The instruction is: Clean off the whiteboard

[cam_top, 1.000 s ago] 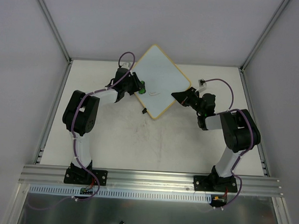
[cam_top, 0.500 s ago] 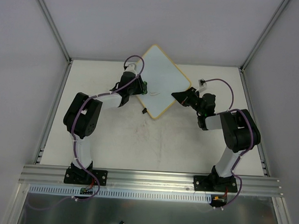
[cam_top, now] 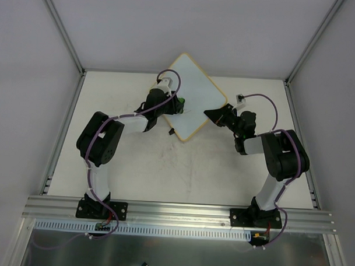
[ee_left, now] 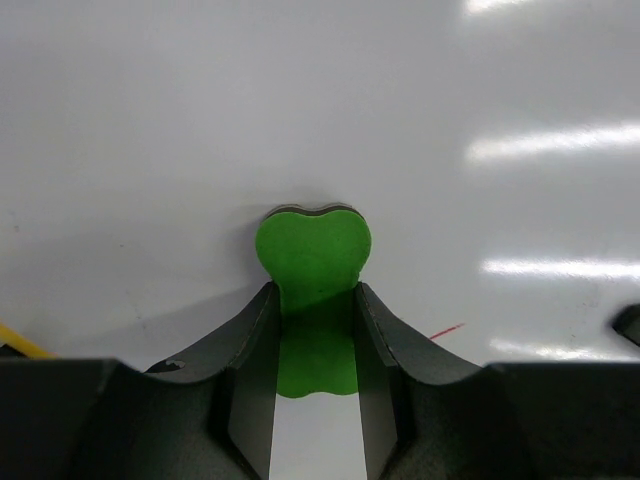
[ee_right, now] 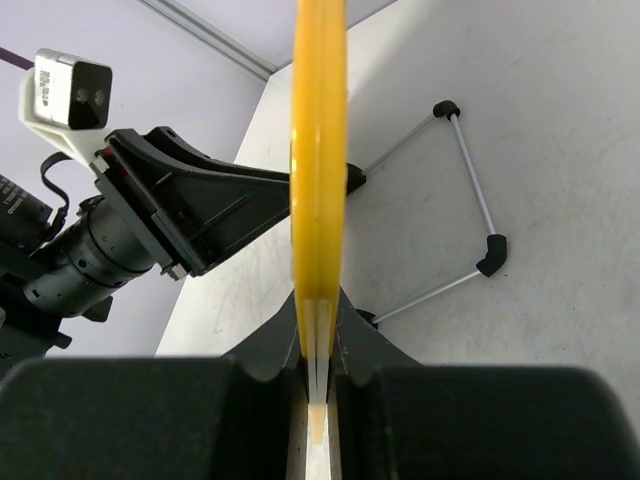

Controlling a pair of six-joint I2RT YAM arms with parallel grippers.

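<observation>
The whiteboard [cam_top: 193, 93] stands as a diamond at the back middle of the table, white with a tan frame. My left gripper [cam_top: 177, 103] is shut on a small green eraser [ee_left: 312, 262] and presses it on the board's white face [ee_left: 320, 110]. A short red mark [ee_left: 447, 331] lies just right of the eraser. My right gripper [cam_top: 216, 114] is shut on the board's right corner; in the right wrist view the yellow frame edge [ee_right: 318, 150] runs straight up from between the jaws. A faint mark [cam_top: 186, 112] shows on the lower part of the board.
A thin wire stand with black tips [ee_right: 470, 215] sticks out behind the board. A black clip [cam_top: 172, 132] sits on the board's lower left edge. Grey walls and metal posts [cam_top: 64, 35] enclose the table. The left arm [ee_right: 110, 235] shows in the right wrist view.
My left gripper has swept the green eraser to the right and a little down across the board. The right gripper and the board have stayed still.
</observation>
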